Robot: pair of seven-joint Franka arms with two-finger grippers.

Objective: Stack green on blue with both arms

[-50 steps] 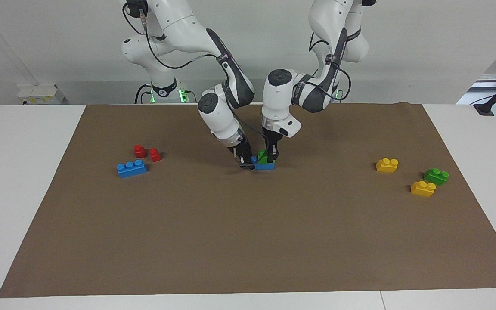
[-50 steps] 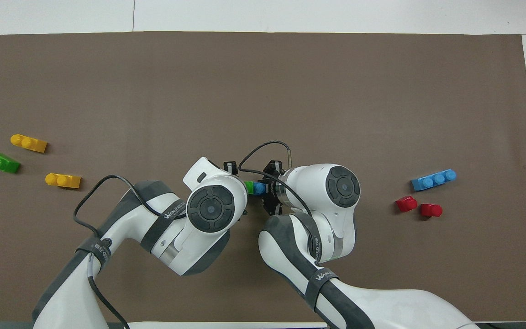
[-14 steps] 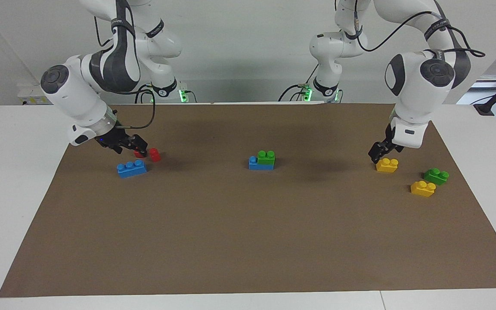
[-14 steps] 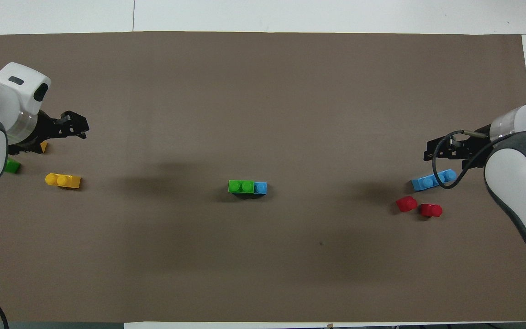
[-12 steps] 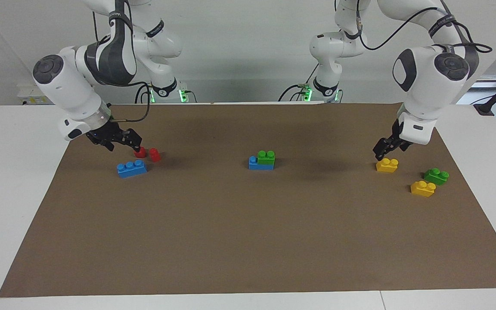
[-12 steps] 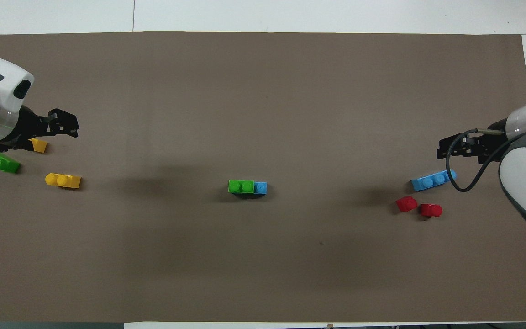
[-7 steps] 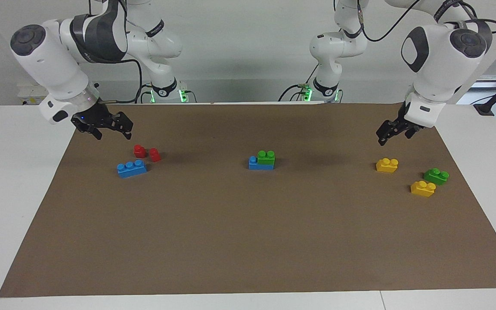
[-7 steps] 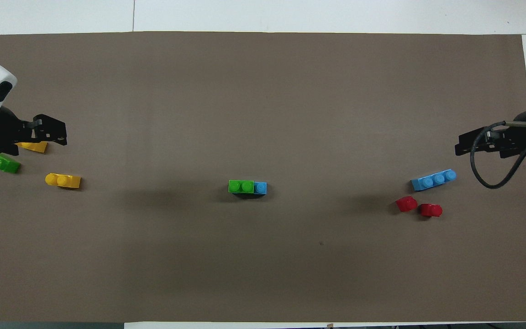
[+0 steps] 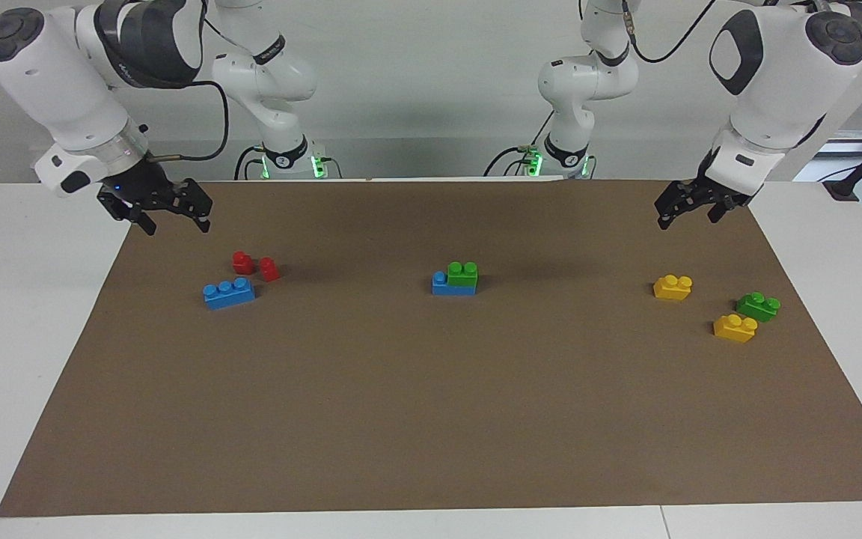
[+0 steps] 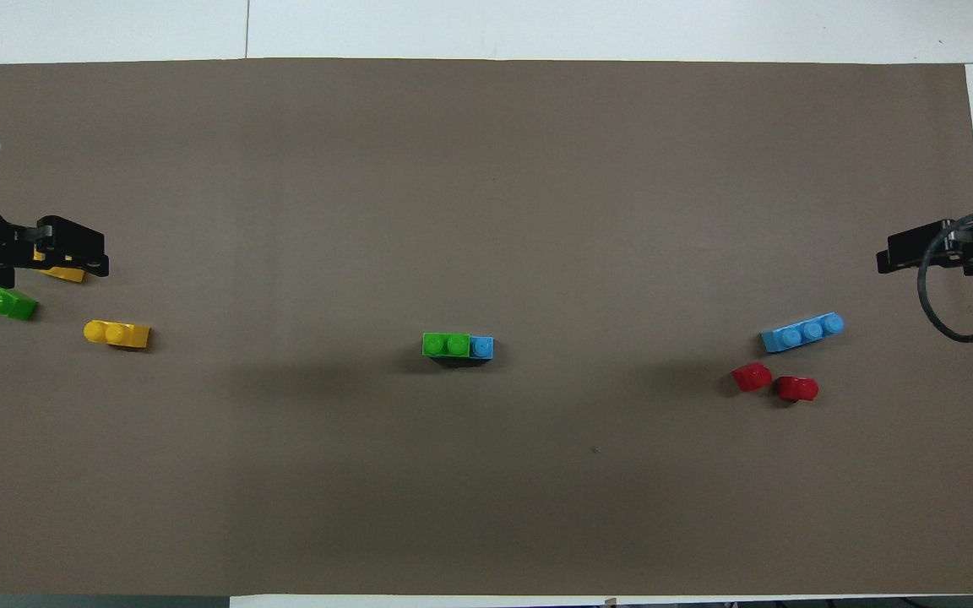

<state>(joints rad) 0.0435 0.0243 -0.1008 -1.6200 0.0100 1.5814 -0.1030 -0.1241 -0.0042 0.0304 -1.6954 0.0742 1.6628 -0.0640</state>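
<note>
A green brick (image 9: 462,273) sits on one end of a blue brick (image 9: 446,286) at the middle of the brown mat; from above, green (image 10: 445,344) covers all but one blue stud (image 10: 481,347). No gripper touches this stack. My right gripper (image 9: 176,222) hangs open and empty over the mat's corner at the right arm's end, above a second blue brick (image 9: 229,293). My left gripper (image 9: 685,217) hangs open and empty over the left arm's end, above a yellow brick (image 9: 673,287). A second green brick (image 9: 758,306) lies there too.
Two small red pieces (image 9: 243,262) (image 9: 269,269) lie beside the loose blue brick (image 10: 802,332). Another yellow brick (image 9: 735,328) lies next to the loose green brick (image 10: 1,301). The brown mat (image 9: 431,419) covers most of the white table.
Both grippers have risen and drawn outward toward their own ends of the table, away from the stack. The green-on-blue stack has not moved.
</note>
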